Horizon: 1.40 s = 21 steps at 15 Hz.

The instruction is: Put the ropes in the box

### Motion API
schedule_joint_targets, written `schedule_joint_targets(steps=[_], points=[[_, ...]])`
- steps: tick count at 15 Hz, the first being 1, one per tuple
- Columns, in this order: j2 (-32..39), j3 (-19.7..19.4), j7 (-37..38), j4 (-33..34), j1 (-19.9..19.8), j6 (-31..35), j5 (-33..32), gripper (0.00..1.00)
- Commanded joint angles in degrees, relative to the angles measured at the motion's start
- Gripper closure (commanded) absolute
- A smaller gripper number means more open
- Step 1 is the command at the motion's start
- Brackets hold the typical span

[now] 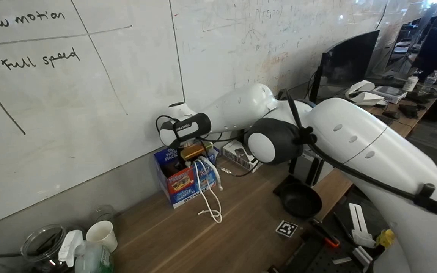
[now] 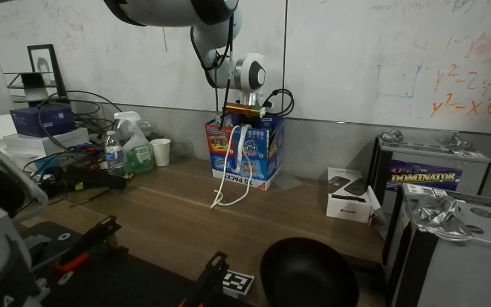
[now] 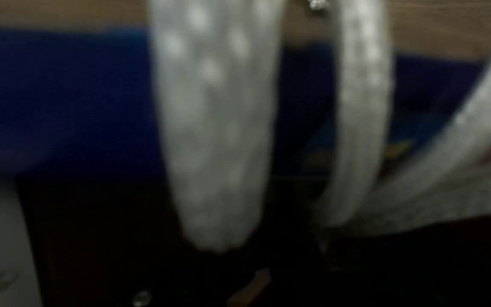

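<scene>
my end effector (image 1: 181,163) is down at the mouth of the box (image 2: 260,149); its fingertips are lost behind the walls in both exterior views, and the wrist view is too dark and blurred there, so i cannot tell whether it pinches the ropes (image 2: 240,149) or only stands beside them; all white, they run from close by it over the printed front wall, mostly outside the box; the thick one (image 3: 215,128) ends part-way down that wall, while the thinner one (image 3: 362,98) hangs in long strands, its lower loop seeming to reach the surface (image 1: 188,242) in front.

i judge both to be light, soft and limp, with nothing fragile in them; the thick one may be stiffer, since it looks to arch over the rim, and the bumpy weave should give my pads fair grip rather than slip; the trouble lies in the tails, which will not follow a push, and whose hanging weight could pull the rest out over the wall; so i would take hold low on the outside, gathering both near their lower halves, lift until the loop clears the rim, then lower it well inside; a pinch at the top alone risks leaving the tails out; the box looks like thin card, so leaning on its wall could tip or crush it.
</scene>
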Motion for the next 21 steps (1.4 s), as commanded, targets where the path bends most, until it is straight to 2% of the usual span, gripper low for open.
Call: schedule_joint_targets(steps=[1,7,8,15,21], points=[[1.0,0.9,-1.4,2.3,-0.5,-0.6,1.5,0.48],[-1.3,0.5,-0.8,0.8,0.3,-0.6,0.7,0.03],[-2.1,0.3,-0.7,0.4,0.5,-0.8,0.5,0.00],[-13.3,-0.5,0.2,-7.0,1.8,0.5,-1.2,0.00],[-26.8,-1.4,0.8,-20.7,1.8,2.5,-2.0,0.00]])
